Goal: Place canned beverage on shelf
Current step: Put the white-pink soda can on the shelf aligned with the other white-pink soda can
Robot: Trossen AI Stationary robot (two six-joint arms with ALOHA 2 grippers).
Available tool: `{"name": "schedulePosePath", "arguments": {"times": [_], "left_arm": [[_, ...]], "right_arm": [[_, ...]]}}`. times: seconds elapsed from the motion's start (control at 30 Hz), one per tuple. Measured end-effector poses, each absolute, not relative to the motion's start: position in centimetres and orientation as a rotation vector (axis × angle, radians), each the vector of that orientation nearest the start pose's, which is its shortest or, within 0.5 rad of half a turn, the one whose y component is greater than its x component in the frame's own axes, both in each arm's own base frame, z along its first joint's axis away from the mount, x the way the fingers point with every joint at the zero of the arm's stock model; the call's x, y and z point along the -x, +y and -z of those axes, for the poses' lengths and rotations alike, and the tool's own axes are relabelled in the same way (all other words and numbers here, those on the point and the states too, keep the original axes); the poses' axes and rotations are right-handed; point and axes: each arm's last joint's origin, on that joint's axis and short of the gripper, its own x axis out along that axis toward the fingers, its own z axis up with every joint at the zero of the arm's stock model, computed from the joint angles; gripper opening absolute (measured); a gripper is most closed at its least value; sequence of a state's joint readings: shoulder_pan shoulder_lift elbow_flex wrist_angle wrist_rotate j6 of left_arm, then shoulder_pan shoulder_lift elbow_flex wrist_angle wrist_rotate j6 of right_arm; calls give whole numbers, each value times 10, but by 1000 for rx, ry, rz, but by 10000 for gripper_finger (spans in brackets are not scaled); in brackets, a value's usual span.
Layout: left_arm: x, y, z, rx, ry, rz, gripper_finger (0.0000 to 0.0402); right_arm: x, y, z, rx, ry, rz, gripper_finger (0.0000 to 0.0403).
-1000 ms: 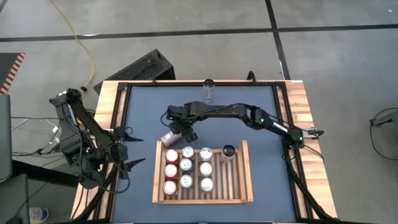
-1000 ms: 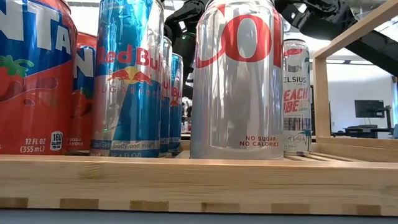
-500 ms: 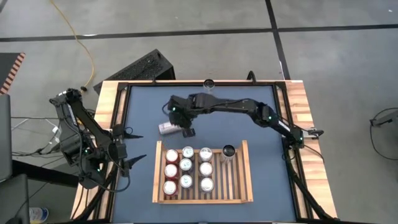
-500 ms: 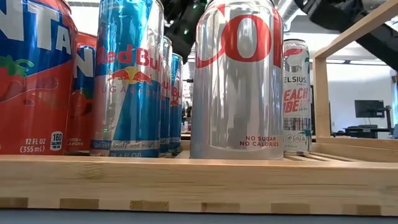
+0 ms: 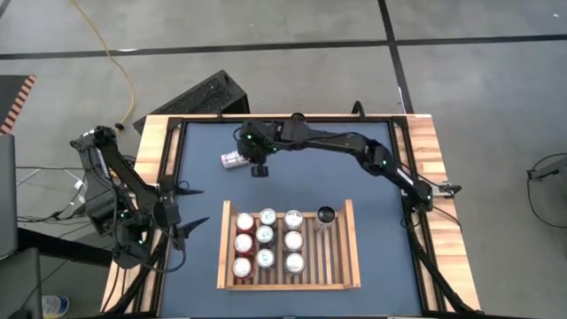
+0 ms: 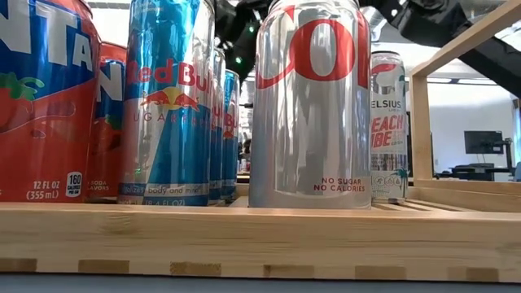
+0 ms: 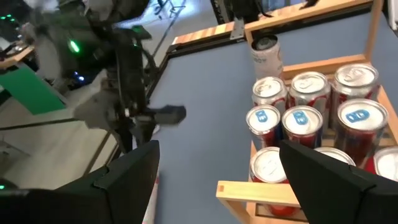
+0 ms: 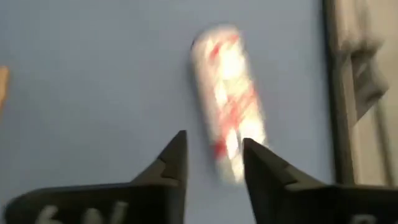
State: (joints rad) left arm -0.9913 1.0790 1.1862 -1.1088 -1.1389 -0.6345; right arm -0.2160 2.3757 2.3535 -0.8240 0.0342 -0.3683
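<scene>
A silver can with red print lies on its side on the blue tabletop, far of the shelf; it is blurred in the right wrist view. My right gripper is just right of it, fingers slightly open, the can beyond the fingertips. The light-wood slatted shelf holds several upright cans in its left part. My left gripper waits open at the table's left edge, empty. My right gripper's fingers are coming along the can from the table's right. The can lies on the table. I cannot tell whether the fingers touch it.
A can with a dark top stands alone at the shelf's far rim, with bare slats to its right. Another can stands at the table's far edge, partly under the right arm. The low view shows the shelf's cans close up.
My right gripper has gone toward the table's far edge and slightly left, away from the shelf's far left corner. The lying can has moved the same way across the table, staying on its side just left of the gripper.
</scene>
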Motion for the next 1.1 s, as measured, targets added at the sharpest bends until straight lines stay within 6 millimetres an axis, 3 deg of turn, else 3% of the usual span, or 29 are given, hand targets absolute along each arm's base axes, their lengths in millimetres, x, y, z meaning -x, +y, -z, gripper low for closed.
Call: {"name": "schedulePosePath", "arguments": {"times": [0.13, 0.33, 0.53, 0.63, 0.8, 0.97, 1.1], "left_arm": [[-121, -130, -354, -246, 429, -276, 320], [-133, -118, -354, -224, 443, -365, 320], [-158, -84, -352, -264, 557, -511, 320], [-173, -52, -353, -282, 661, -582, 320], [-190, 10, -359, -199, 758, -522, 320], [-180, 83, -364, -82, 744, -542, 320], [-163, 139, -355, 80, 720, -491, 320]], "right_arm": [[-499, -122, -266, 189, 947, 111, 163], [-462, -108, -326, 263, 977, 193, 245], [-415, -104, -376, 244, 1010, 283, 261], [-389, -98, -403, 195, 983, 310, 261], [-361, -81, -426, 133, 984, 319, 260], [-341, -63, -445, 88, 941, 321, 260], [-338, -51, -446, 88, 958, 298, 260]]}}
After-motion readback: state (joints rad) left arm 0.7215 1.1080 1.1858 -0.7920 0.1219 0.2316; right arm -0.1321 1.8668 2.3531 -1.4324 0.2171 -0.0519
